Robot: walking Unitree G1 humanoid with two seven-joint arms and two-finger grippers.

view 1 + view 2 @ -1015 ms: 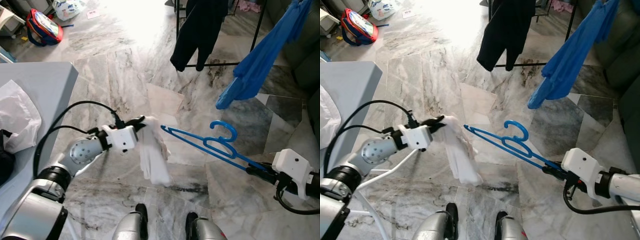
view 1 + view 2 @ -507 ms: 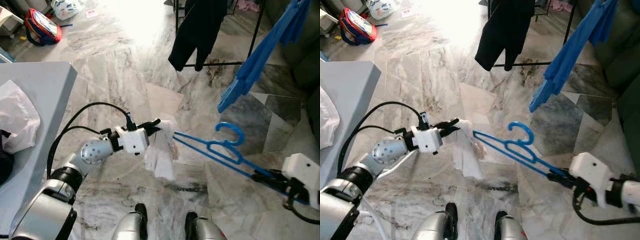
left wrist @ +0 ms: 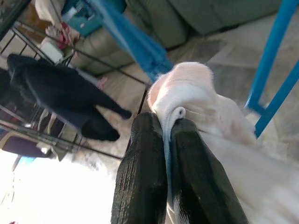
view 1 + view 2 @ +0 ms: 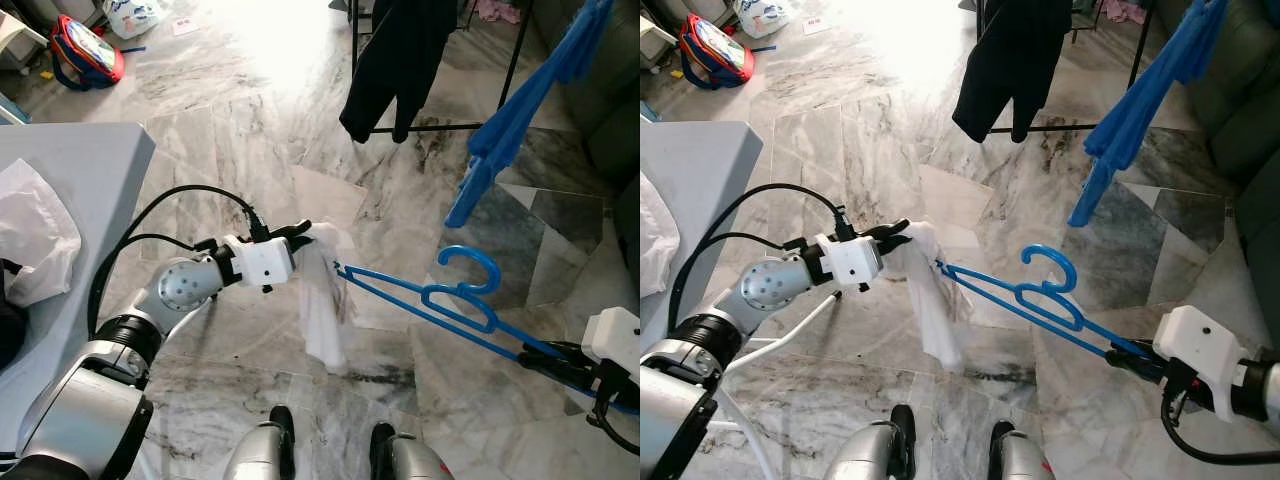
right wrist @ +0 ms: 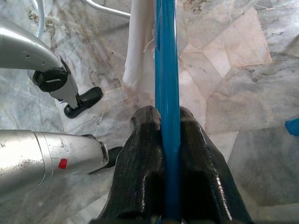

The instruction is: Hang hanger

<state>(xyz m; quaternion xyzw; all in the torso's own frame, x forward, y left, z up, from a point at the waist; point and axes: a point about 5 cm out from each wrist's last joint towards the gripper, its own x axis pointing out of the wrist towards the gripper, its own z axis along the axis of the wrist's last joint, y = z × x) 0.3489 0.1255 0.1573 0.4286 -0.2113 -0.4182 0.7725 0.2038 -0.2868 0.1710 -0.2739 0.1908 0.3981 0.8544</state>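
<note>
Marble floor [image 4: 250, 130] underfoot, grey table [image 4: 70, 190] at 9 o'clock with a white bag [image 4: 35, 230] on it. Black garment [image 4: 395, 60] on a rack [image 4: 515, 60] at 12 o'clock, blue garment [image 4: 520, 110] hanging at 2 o'clock, red bag [image 4: 88, 55] on the floor at 10 o'clock.

Left gripper [image 4: 300, 232] near centre, fingers [image 3: 154, 182] pressed together on a fold of white cloth [image 4: 322, 300], which droops from the fingertips toward 6 o'clock.

Right gripper [image 4: 1130, 362] at 4 o'clock, fingers [image 5: 140, 182] clamped on the bar of the blue hanger [image 4: 440, 305], bar running straight out between the two tips. Hanger held level above the floor, stretching from the right gripper toward 10 o'clock; far end touching the cloth just beside the left gripper, hook [image 4: 470, 268] curling up toward 12 o'clock, well apart from the rack.
</note>
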